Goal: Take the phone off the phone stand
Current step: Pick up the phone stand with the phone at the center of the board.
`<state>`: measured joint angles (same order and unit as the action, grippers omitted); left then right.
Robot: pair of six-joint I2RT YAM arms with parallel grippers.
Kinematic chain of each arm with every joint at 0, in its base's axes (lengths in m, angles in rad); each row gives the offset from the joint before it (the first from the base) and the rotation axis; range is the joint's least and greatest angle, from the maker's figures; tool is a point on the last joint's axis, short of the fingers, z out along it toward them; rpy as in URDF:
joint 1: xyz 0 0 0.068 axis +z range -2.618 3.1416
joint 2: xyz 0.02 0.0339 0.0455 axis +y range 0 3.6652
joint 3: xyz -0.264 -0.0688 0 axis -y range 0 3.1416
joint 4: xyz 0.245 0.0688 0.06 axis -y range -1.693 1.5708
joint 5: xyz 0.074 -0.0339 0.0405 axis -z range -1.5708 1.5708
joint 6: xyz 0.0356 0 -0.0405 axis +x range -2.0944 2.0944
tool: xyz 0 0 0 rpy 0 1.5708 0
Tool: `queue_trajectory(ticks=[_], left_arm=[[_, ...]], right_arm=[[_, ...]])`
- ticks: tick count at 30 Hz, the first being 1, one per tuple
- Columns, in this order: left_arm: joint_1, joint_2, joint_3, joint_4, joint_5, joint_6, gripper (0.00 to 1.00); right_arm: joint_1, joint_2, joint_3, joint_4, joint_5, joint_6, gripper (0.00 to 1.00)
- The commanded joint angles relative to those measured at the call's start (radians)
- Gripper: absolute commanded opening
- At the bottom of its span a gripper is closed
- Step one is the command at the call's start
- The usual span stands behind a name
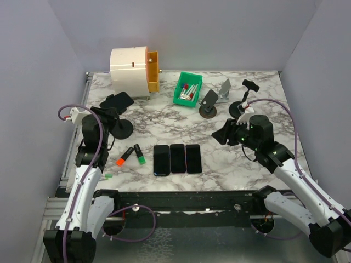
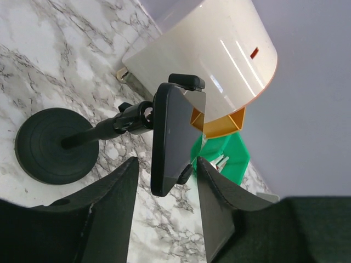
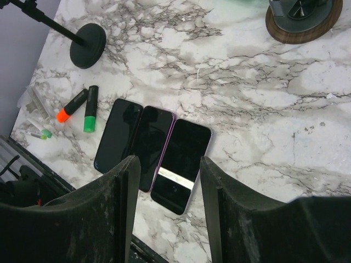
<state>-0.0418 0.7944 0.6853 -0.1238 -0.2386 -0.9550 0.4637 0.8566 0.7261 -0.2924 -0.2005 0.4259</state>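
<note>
A dark phone (image 2: 175,137) is clamped in a black phone stand with a round base (image 2: 55,145); in the top view the phone (image 1: 116,102) sits at the left, above the stand's base (image 1: 122,129). My left gripper (image 2: 167,183) is open, with one finger on each side of the phone's lower end and not touching it; in the top view it (image 1: 107,113) is just below the phone. My right gripper (image 1: 225,133) is open and empty, hovering over the table right of centre. In the right wrist view it (image 3: 167,181) is above three phones lying flat.
Three phones (image 1: 177,159) lie side by side at the front middle. An orange highlighter (image 1: 124,156) and a green highlighter (image 1: 139,155) lie to their left. A white and orange drum (image 1: 131,67), a green bin (image 1: 188,89) and other stands (image 1: 208,104) are at the back.
</note>
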Motion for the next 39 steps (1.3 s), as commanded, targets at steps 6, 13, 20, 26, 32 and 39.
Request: queue_trajectory(ticks=[6,13,20,26,32,39], left_arm=[[0.014,0.008,-0.045,0.111,0.05,-0.051,0.33],[0.014,0.012,-0.056,0.12,0.042,-0.056,0.27],[0.016,0.011,-0.076,0.144,0.028,-0.069,0.33],[0.017,0.01,-0.067,0.132,0.002,-0.058,0.36],[0.017,0.011,-0.056,0.131,-0.006,-0.049,0.29],[0.017,0.006,-0.03,0.125,0.005,-0.031,0.15]], right_arm=[[0.011,0.014,-0.004,0.014,-0.029,-0.007,0.52],[0.015,0.02,-0.002,0.015,-0.028,-0.007,0.52],[0.016,0.018,-0.008,0.015,-0.024,-0.008,0.52],[0.018,0.015,-0.012,0.014,-0.021,-0.008,0.52],[0.018,0.012,-0.012,0.012,-0.018,-0.008,0.52],[0.018,0.01,-0.016,0.015,-0.014,-0.01,0.52]])
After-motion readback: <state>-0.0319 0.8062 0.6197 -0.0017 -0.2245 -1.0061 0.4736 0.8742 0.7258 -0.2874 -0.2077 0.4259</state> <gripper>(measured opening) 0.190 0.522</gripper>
